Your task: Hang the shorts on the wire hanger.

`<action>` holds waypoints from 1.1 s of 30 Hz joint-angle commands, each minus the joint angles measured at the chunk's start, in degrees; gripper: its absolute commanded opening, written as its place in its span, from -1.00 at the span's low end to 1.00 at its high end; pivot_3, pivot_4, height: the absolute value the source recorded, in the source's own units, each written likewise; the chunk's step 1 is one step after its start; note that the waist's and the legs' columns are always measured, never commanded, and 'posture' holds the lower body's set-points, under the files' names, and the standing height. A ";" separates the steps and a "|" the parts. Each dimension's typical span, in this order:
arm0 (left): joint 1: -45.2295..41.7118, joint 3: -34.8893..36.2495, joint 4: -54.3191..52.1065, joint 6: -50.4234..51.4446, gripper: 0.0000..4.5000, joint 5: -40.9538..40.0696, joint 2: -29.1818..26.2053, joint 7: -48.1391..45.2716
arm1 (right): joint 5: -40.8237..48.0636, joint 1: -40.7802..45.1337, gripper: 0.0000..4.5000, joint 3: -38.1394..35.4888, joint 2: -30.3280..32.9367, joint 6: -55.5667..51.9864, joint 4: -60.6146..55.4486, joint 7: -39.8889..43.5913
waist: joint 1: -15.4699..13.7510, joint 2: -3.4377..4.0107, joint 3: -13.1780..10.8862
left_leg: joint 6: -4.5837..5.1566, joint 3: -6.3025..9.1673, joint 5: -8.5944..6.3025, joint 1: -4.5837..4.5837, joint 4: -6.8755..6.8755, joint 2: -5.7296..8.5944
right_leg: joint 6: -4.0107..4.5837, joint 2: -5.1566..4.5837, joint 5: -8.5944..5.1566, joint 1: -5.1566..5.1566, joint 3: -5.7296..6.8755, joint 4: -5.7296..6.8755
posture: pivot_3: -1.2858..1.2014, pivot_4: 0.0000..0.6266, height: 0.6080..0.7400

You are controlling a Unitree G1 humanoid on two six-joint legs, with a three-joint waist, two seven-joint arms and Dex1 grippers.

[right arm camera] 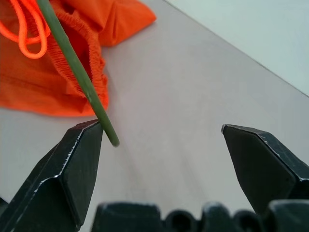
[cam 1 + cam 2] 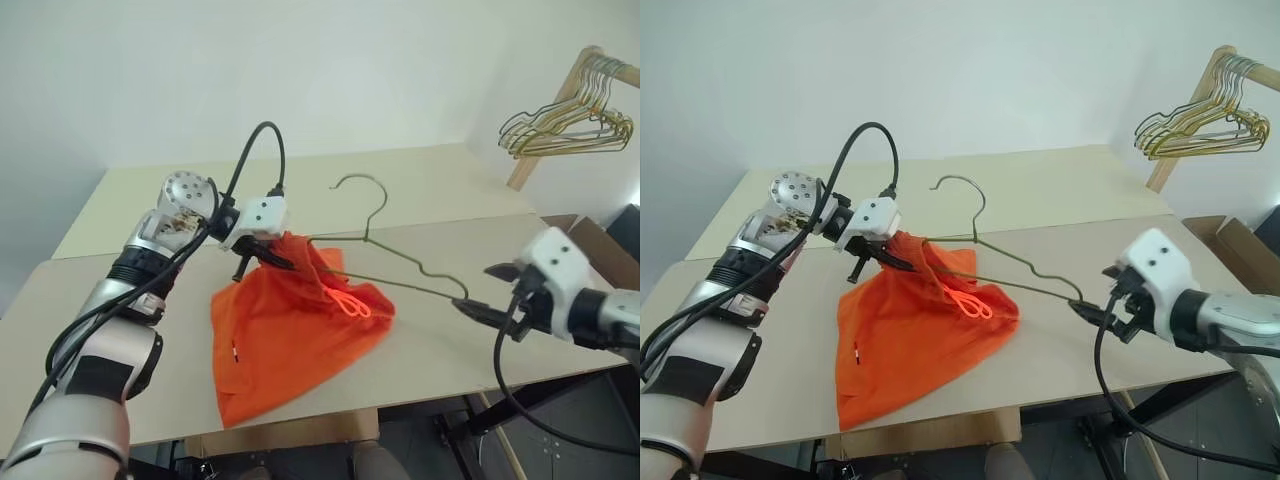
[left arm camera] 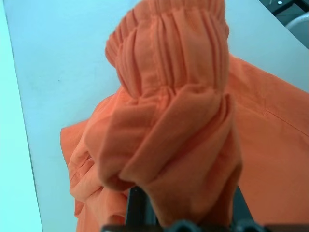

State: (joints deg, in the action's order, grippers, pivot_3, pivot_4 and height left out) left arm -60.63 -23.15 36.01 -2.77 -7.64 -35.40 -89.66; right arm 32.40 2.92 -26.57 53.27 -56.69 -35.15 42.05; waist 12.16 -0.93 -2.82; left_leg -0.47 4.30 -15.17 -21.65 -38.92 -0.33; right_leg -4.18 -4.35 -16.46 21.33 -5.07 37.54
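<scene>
With the right gripper (image 1: 161, 145) spread open, releasing the wire hanger (image 2: 400, 262), and only the left gripper (image 2: 262, 255) clamped on the shorts (image 2: 290, 340) at ten o'clock, the hanger may slip out

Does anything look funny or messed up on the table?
Yes. The wire hanger keeps its triangle shape, one end sticking out free, and the shorts hang bunched from one corner in the left gripper.

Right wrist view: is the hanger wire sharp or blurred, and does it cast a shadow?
Right wrist view: the wire hanger is slightly soft near the open right gripper, with a faint shadow on the table. Left eye view: the shorts look evenly lit, no glare.
</scene>
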 commanded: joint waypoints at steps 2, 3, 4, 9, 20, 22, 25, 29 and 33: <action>-1.51 3.64 0.30 2.16 -1.00 0.89 0.13 1.43 | 5.35 -4.51 0.99 -12.29 -5.08 2.91 -1.60 2.02 | -0.25 0.02 0.01 | 0.00 0.04 0.00 -0.01 0.02 0.02 | -0.02 -0.01 -0.02 -0.02 0.02 0.00 | -0.17 -1.00 1.00; -1.67 4.09 0.31 2.53 -1.00 0.96 0.18 1.21 | 5.87 -6.61 0.99 -12.76 -6.36 3.70 -2.45 2.56 | -0.24 0.02 0.01 | 0.00 0.04 0.00 0.00 0.01 0.04 | -0.03 -0.02 -0.02 -0.02 0.02 0.01 | -0.17 -1.00 1.00; -1.94 4.38 0.42 2.69 -1.00 1.22 0.22 1.32 | 5.46 -9.95 0.99 -11.60 -8.17 5.54 -3.40 3.27 | -0.25 0.01 0.01 | 0.00 0.04 0.00 0.00 0.01 0.05 | -0.03 -0.04 -0.02 -0.02 0.01 0.02 | -0.17 -1.00 1.00; -2.62 5.29 0.51 2.98 -1.00 1.97 0.22 1.56 | -4.48 -16.00 0.99 3.76 -13.00 14.25 -2.31 -1.42 | 0.09 0.03 0.13 | 0.00 0.01 0.00 0.08 0.01 0.02 | -0.04 0.00 -0.03 -0.05 -0.07 0.08 | -0.15 -1.00 1.00; -3.21 7.31 -0.45 5.55 -1.00 1.82 1.38 2.97 | -17.64 -1.36 0.99 25.48 -25.28 22.99 15.98 -12.26 | 0.21 0.10 0.21 | 0.00 -0.05 0.00 0.35 0.11 0.06 | -0.05 0.01 -0.07 -0.14 -0.28 0.10 | -0.12 -1.00 1.00; -3.07 7.48 -0.76 5.76 -1.00 1.93 1.52 3.04 | -18.73 0.94 0.99 27.12 -27.01 24.49 19.35 -12.55 | -0.02 0.10 0.21 | 0.00 -0.02 0.00 0.37 0.12 0.12 | -0.04 -0.02 -0.07 -0.14 -0.28 0.13 | -0.12 -1.00 1.00; -2.93 7.72 -1.22 6.07 -1.00 1.99 1.53 2.93 | -19.12 3.78 0.99 29.95 -28.63 26.42 22.57 -10.77 | -0.34 0.10 0.21 | 0.00 0.05 0.00 0.36 0.13 0.12 | -0.05 -0.01 -0.07 -0.12 -0.23 0.15 | -0.11 -1.00 1.00; -2.79 8.01 -1.71 6.41 -1.00 2.02 1.52 2.89 | -19.74 6.92 0.92 32.16 -30.42 28.69 26.73 -9.59 | -0.27 0.11 0.21 | 0.00 0.12 0.00 0.35 0.11 0.15 | -0.04 -0.03 -0.07 -0.13 -0.21 0.16 | -0.11 -1.00 1.00; -2.43 8.28 -2.45 6.91 -1.00 1.92 1.34 2.92 | -17.96 7.88 0.51 31.79 -31.95 29.67 27.25 -7.83 | -0.29 0.11 0.21 | 0.00 0.20 0.00 0.36 0.11 0.15 | -0.05 -0.02 -0.07 -0.13 -0.17 0.26 | -0.10 -1.00 1.00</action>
State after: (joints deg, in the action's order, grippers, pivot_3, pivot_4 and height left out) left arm -62.06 -16.85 35.49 3.95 -5.24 -33.61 -87.05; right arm 12.73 9.23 6.09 21.66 -29.00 -6.72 33.25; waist 11.87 -0.82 -2.61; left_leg -0.48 4.52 -15.17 -21.29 -38.82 -0.18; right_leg -4.22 -4.38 -16.53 21.21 -5.22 37.80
